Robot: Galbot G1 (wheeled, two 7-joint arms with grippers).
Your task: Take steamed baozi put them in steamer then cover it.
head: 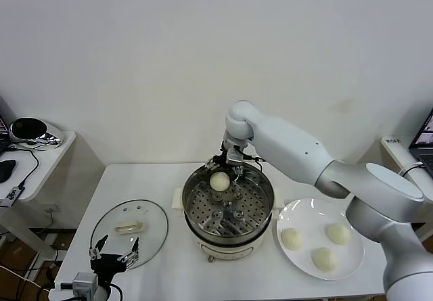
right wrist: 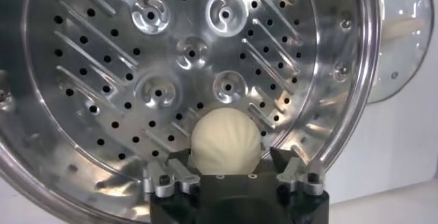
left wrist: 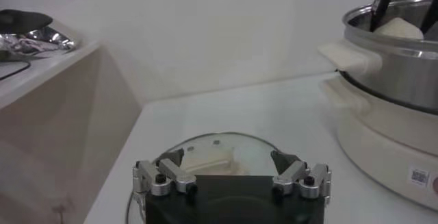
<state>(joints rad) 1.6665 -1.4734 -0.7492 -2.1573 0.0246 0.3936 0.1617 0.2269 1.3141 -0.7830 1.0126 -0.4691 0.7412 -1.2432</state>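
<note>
The steamer stands mid-table, its perforated tray bare but for one baozi at the far side. My right gripper hangs over the pot's far rim. Its fingers are open, one on each side of that baozi, with a small gap on one side. Three more baozi lie on the white plate to the right of the steamer. The glass cover lies flat on the table at the left. My left gripper is open and empty at the cover's near edge.
A side desk with a helmet-like object and cables stands at the far left. The steamer's white side handle sticks out towards the cover. The table's front edge is close behind the left gripper.
</note>
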